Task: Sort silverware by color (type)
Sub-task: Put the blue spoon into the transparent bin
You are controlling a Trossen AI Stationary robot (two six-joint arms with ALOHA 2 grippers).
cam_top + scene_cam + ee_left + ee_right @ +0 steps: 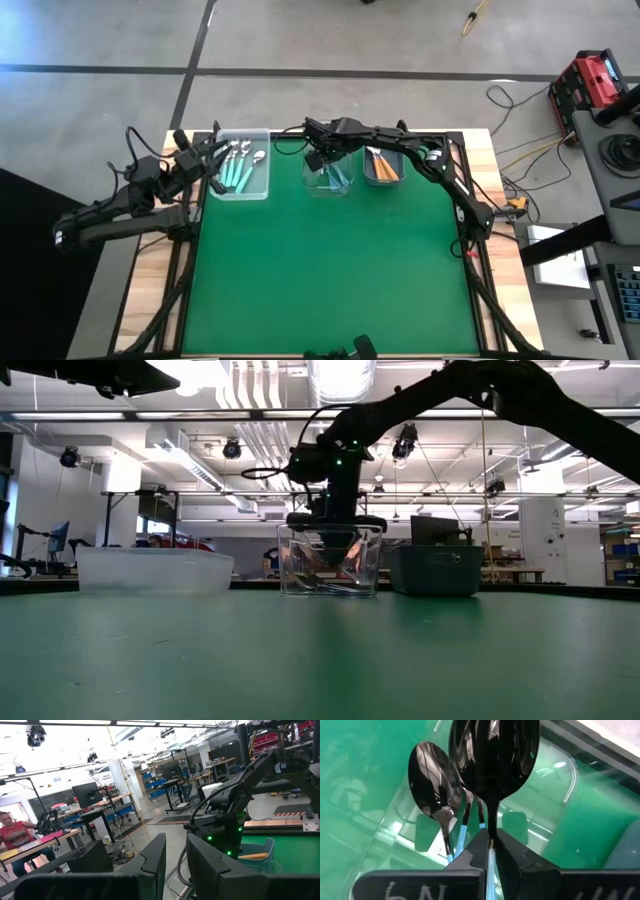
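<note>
Green-topped counter (320, 270) in the foreground, right gripper (490, 851) reaching into the clear rectangular plastic bin (328, 180) at upper centre.
It is clamped on a dark-bowled, blue-handled spoon (495, 755) whose long axis runs straight ahead of it; left gripper (175, 865), slightly parted and empty, waits far left.

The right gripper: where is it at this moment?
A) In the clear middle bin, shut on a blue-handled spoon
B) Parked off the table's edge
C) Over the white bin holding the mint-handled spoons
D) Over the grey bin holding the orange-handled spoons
A: the right gripper is down in the clear middle bin, pinching the blue-handled spoon by its thin handle.
</note>
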